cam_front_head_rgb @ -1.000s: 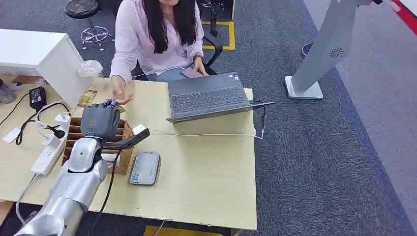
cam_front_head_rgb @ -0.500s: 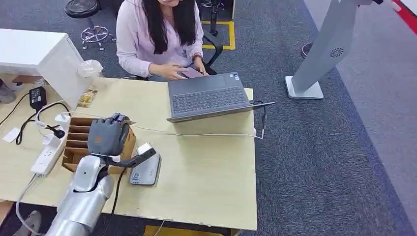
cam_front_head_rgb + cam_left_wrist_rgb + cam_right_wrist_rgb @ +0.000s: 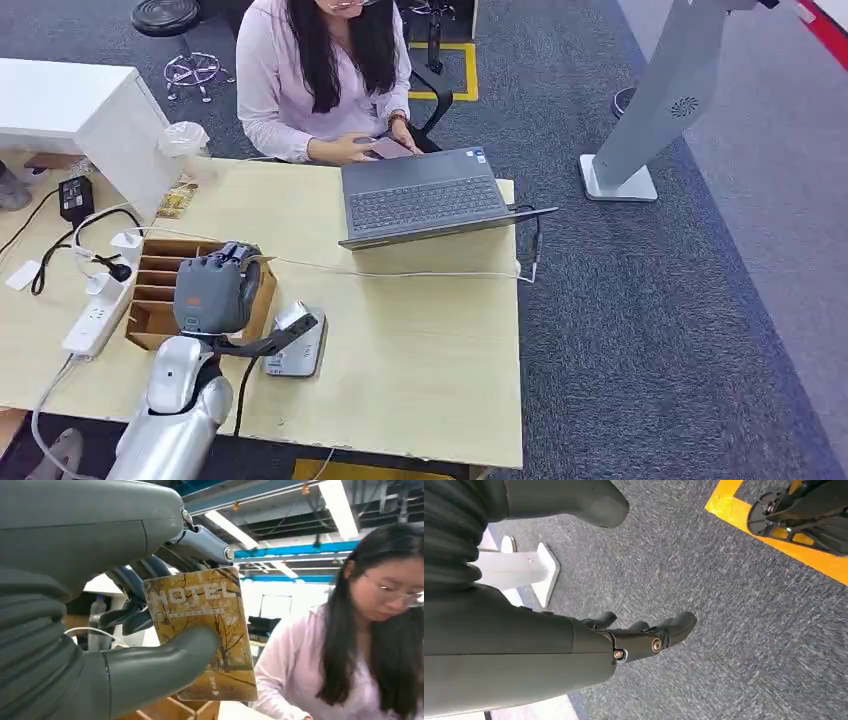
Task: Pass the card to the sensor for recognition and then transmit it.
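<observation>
My left hand (image 3: 212, 290) hangs over the front left part of the wooden table (image 3: 420, 340), its wrist camera bracket reaching out above the grey card sensor (image 3: 302, 350). In the left wrist view this hand (image 3: 115, 630) pinches a yellow hotel card (image 3: 210, 625) with a tree picture between the thumb and the fingers, held upright. The sensor lies flat on the table, partly hidden under the bracket. My right hand (image 3: 639, 635) hangs over the grey carpet with its fingers apart and nothing in it.
A person (image 3: 320, 70) sits at the table's far side behind an open laptop (image 3: 420, 195). A wooden slotted organizer (image 3: 150, 280) stands under my left hand. A power strip (image 3: 95, 320) and cables lie at the left; a white stand (image 3: 650, 110) rises at the right.
My left hand has moved with the card back toward the table's near edge, to above the wooden organizer. The person's outstretched hand has drawn back to the phone by the laptop.
</observation>
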Robot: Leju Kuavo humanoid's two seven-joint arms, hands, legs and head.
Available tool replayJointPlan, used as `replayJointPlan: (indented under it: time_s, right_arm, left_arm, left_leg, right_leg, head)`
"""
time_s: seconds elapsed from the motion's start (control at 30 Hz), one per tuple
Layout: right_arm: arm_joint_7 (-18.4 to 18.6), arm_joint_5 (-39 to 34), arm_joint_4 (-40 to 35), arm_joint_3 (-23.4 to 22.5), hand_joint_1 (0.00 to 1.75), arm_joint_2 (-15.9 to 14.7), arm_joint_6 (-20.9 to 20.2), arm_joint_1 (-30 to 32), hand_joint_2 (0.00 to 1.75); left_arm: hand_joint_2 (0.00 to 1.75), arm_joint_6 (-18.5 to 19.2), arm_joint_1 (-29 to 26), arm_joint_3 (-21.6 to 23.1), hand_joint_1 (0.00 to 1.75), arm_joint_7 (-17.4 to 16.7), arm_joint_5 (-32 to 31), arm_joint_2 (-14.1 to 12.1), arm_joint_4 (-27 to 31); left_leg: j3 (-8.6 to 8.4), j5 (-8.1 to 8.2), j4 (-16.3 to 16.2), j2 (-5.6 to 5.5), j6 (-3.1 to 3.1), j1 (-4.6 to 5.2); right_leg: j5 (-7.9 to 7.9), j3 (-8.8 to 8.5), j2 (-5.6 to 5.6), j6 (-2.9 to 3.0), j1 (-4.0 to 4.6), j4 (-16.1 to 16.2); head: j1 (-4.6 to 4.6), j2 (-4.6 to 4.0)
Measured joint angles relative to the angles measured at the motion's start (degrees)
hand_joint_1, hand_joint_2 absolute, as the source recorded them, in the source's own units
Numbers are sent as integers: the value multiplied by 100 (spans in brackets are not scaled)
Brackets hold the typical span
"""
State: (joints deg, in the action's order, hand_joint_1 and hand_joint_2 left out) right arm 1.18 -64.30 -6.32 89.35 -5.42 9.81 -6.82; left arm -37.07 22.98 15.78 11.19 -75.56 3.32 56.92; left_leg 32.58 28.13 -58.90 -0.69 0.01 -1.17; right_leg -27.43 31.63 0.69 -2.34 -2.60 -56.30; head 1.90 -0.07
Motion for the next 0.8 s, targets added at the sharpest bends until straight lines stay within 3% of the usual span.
replayJointPlan:
  time_s: [0.17,0.27,0.5,0.8]
  right_arm:
    - [-17,-66,0,0,0,0,50,2,175]
    - [-15,-146,0,0,0,0,74,2,175]
    - [-13,-175,0,0,0,0,76,20,175]
    - [-9,-262,0,0,0,0,57,19,175]
  left_arm:
    - [175,123,-319,114,175,4,26,-15,387]
    - [175,753,-425,262,175,-170,-133,-20,465]
    - [175,986,-551,452,175,-297,-227,2,535]
    - [175,1722,-494,776,175,-640,-330,22,330]
  left_leg:
    - [0,2,0,0,-1,0]
    - [-1,2,0,1,-2,0]
    - [-2,0,0,1,0,0]
    - [-2,0,0,1,0,0]
  right_leg:
    - [-1,0,0,-1,0,1]
    - [0,-1,0,-1,0,1]
    - [0,-1,1,-1,0,1]
    - [0,-1,0,-1,0,1]
  head:
    - [0,0]
    - [0,0]
    - [0,0]
    - [0,0]
